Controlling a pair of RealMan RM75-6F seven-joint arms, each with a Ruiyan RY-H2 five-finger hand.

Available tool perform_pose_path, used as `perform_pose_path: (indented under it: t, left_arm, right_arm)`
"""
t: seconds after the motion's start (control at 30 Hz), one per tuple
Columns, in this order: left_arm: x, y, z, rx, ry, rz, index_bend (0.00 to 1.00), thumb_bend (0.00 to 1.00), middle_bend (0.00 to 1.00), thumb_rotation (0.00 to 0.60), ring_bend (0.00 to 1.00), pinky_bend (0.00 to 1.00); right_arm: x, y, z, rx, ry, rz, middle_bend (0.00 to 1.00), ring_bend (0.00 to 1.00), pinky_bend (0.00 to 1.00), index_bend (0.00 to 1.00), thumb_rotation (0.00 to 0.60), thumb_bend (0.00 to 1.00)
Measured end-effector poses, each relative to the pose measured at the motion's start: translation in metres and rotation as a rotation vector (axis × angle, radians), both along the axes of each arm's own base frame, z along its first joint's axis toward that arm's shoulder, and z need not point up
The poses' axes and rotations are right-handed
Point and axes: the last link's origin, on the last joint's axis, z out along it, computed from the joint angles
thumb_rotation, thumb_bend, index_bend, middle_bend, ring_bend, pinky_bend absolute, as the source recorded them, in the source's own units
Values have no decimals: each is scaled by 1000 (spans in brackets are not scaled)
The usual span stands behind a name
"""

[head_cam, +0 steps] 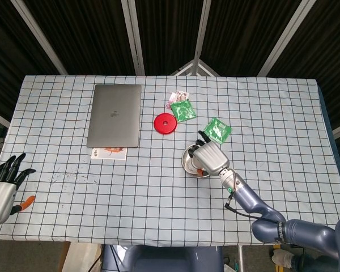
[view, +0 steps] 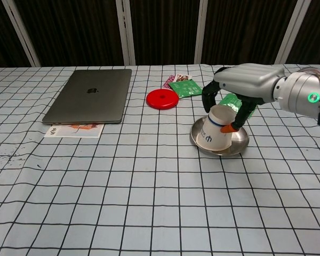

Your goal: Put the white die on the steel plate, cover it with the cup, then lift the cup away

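The white cup (view: 216,134) with a blue band lies tilted on the plate (view: 240,146), mouth toward 7 o'clock, gripped by the right robot hand (view: 232,96); the left robot hand (head_cam: 3,184) is empty, fingers spread.

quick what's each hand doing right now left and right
Left hand: open, fingers spread, holding nothing, at the table's near edge.
Right hand: gripping the tilted white cup over the steel plate.

a lab: metal frame struts (head_cam: 135,34), dark curtains, gridded table (head_cam: 283,113).
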Motion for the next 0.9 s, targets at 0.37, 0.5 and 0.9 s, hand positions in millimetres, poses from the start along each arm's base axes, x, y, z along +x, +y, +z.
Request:
perform_pose_path:
  t: [0.37,0.5,0.9]
  left_arm:
    - [-2,1,2,7,4,7,278,275,0,600,0,128]
    - [-2,1,2,9,7,9,279,275,0,600,0,128]
    - [-1,2,-2,-1,18,12,286,275,0,600,0,128]
  right_arm:
    - [-3,-26,-8,-31,-28,-62,504,268,0,509,600,345]
    - [-8,-33,-8,-45,-29,-82,504,268,0,509,600,345]
    - [-30,-42,6,-95,-52,-106,504,268,0,513,600,345]
